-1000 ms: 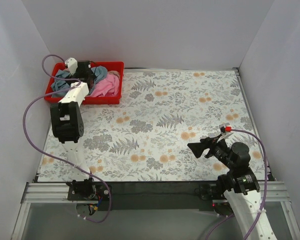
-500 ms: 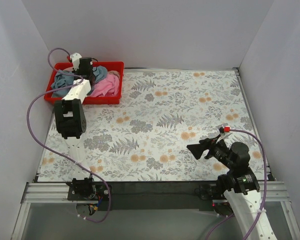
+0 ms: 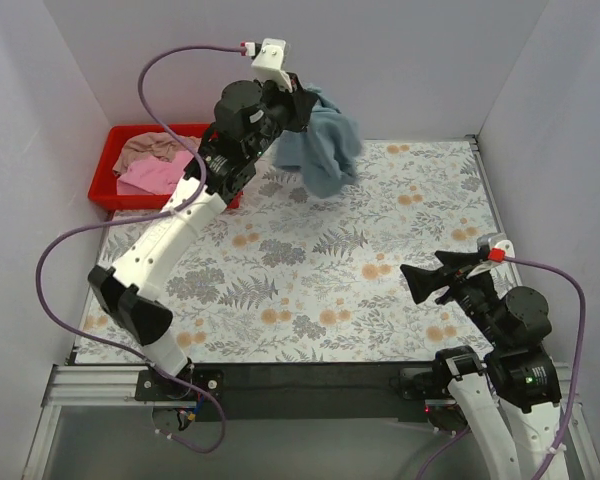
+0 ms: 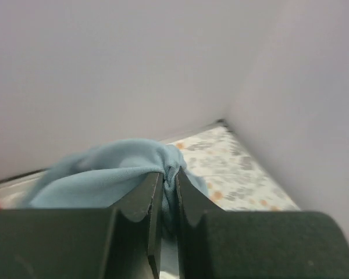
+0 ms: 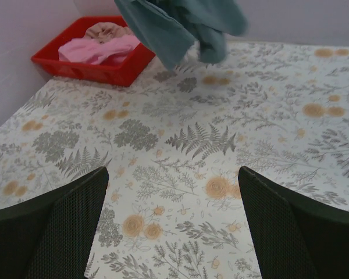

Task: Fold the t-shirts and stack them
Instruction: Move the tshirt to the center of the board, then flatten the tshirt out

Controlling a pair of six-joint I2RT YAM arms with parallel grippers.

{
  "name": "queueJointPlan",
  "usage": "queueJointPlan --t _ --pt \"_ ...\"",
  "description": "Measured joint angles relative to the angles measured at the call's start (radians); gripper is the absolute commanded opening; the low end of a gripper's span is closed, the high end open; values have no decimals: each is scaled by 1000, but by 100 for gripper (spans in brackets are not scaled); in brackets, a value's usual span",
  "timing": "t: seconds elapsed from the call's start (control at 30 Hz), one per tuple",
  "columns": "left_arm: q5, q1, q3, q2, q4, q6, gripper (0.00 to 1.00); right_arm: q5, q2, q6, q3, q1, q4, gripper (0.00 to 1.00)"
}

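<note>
My left gripper is shut on the blue-grey t-shirt, which hangs bunched in the air above the table's far edge. In the left wrist view the jaws pinch a fold of that blue-grey t-shirt, at the left gripper. The pink t-shirt and the beige t-shirt lie crumpled in the red tray at the far left. My right gripper stands open and empty over the table's near right; in its own view the right gripper looks toward the hanging blue-grey t-shirt.
A floral cloth covers the table. White walls close in the back and both sides. The red tray sits in the far left corner. A purple cable loops above the left arm.
The left gripper shut on the blue-grey t-shirt in the tray, then lifted it up and right, out over the table's far edge. The right arm shifted slightly right.
</note>
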Motion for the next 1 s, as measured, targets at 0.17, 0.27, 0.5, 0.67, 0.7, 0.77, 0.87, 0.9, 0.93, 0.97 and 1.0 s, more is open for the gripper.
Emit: queueJointPlan --t 0.17,0.27,0.5,0.67,0.7,0.77,0.87,0.9,0.93,0.97,1.0 --pt "150 -50 -79 -183 28 5 0 60 12 -69 118 0 -61 98" --pt "143 -35 -259 -332 73 21 20 63 11 -99 146 0 -88 98" --pt "18 -26 -734 -510 142 -32 62 40 11 -140 161 0 -161 98" --pt "-65 -23 -953 -496 16 -136 68 5 28 -137 161 1 -211 98" --pt "-72 -23 -978 -510 -8 -159 68 -3 38 -137 161 1 -211 98" --pt "-76 -23 -1032 -560 -65 -214 69 -26 63 -137 159 1 -212 98" --pt "-47 -22 -1078 -679 -146 -328 69 -58 116 -136 156 1 -212 98" --pt "-25 -22 -1090 -719 -166 -370 69 -68 140 -136 154 1 -212 98" --pt "-7 -23 -1099 -748 -180 -402 69 -73 165 -135 150 1 -213 98" --pt "19 -23 -1113 -777 -193 -439 70 -74 184 -132 147 1 -214 98" --pt "45 -23 -1130 -797 -200 -468 70 -74 207 -127 141 1 -212 98"
